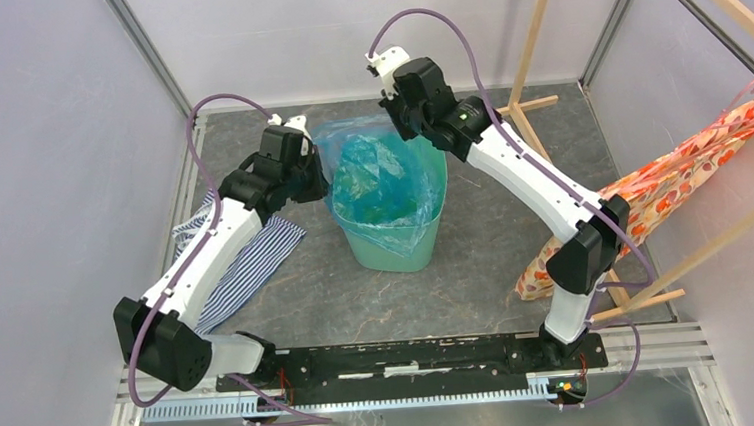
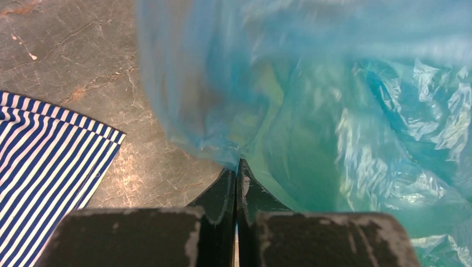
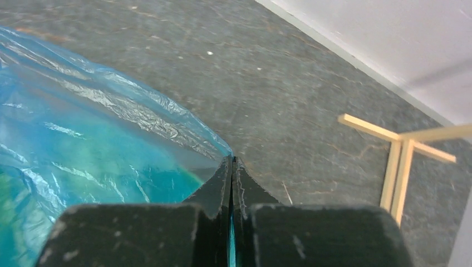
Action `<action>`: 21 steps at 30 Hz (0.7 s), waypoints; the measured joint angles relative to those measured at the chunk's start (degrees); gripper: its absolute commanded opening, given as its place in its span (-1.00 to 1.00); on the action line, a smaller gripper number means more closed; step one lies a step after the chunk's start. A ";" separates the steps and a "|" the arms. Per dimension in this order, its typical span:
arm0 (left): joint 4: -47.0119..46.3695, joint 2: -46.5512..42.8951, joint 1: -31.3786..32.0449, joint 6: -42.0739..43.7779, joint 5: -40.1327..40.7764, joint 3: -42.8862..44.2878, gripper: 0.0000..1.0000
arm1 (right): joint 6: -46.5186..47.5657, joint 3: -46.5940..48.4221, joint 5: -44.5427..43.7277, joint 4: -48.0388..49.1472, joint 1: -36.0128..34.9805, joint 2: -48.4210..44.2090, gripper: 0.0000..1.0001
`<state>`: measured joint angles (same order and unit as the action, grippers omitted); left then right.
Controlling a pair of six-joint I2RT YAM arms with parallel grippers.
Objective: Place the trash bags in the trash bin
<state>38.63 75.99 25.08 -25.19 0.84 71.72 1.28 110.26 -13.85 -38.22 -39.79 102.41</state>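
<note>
The mint-green trash bin stands upright in the middle of the floor. The translucent light-blue trash bag sits in its mouth, its edge hanging over the front rim. My left gripper is at the bin's left rim, shut on the bag's edge. My right gripper is at the bin's far rim, shut on another part of the bag's edge. Blue film shows between its closed jaws. The bin's green wall shows through the bag in the left wrist view.
A blue-white striped cloth lies on the floor left of the bin, under my left arm. An orange floral fabric hangs on a wooden rack at the right. The rack's foot lies near my right gripper.
</note>
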 measured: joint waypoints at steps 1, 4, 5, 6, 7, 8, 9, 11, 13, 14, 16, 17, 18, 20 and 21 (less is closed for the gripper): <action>-0.13 0.15 0.00 0.00 -0.15 0.00 -0.96 | -0.09 -0.31 -1.03 0.26 0.39 0.11 -1.00; -0.26 0.63 0.00 0.00 -0.92 0.00 -0.96 | -1.09 -1.29 -4.02 0.94 1.57 0.11 -1.00; -0.26 0.79 0.00 0.00 -1.01 0.00 -0.96 | -1.42 -1.68 -4.90 1.40 1.97 0.09 -1.00; -0.31 0.98 0.00 0.00 -1.11 0.00 -0.96 | -1.57 -2.19 -5.62 1.75 2.43 0.09 -1.00; -0.31 1.22 0.00 0.00 -1.20 0.00 -0.96 | -1.75 -2.62 -6.03 1.86 2.91 0.09 -1.00; -0.35 1.40 0.00 0.00 -1.29 0.00 -0.96 | -1.90 -2.97 -6.29 1.97 3.26 0.09 -1.00; -0.42 1.66 0.00 0.00 -1.42 0.00 -0.96 | -2.05 -3.52 -6.43 2.03 3.80 0.09 -1.00; -0.70 2.03 0.00 0.00 -1.53 0.00 -0.96 | -2.19 -4.35 -6.36 2.19 4.70 0.09 -1.00; -1.09 2.25 0.00 0.00 -1.81 0.00 -0.96 | -2.47 -5.53 -6.34 2.40 5.75 -0.02 -1.00; -1.20 2.29 0.00 0.00 -2.01 0.00 -0.96 | -2.54 -6.12 -6.36 2.45 6.14 -0.15 -1.00; -1.44 2.29 0.00 -0.02 -2.43 0.00 -0.96 | -2.67 -8.09 -6.29 2.69 6.99 -0.74 -0.99; -1.55 2.29 0.00 -0.02 -2.49 0.00 -0.96 | -2.78 -9.16 -6.29 2.71 7.30 -1.20 -0.97; -1.68 2.29 0.00 -0.02 -2.51 -0.11 -0.96 | -2.86 -9.97 -6.32 2.69 7.56 -1.62 -0.95; -2.21 2.23 0.00 -0.07 -2.54 -0.72 -0.96 | -3.02 -11.37 -6.29 2.54 8.02 -2.62 -0.89; -2.64 2.14 0.00 -0.07 -2.78 -1.05 -0.96 | -3.02 -11.76 -6.27 2.51 8.13 -3.17 -0.88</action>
<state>35.99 78.13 25.08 -25.26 -1.93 70.67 -1.74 98.50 -20.12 -35.70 -31.66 99.24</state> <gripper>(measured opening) 0.025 0.033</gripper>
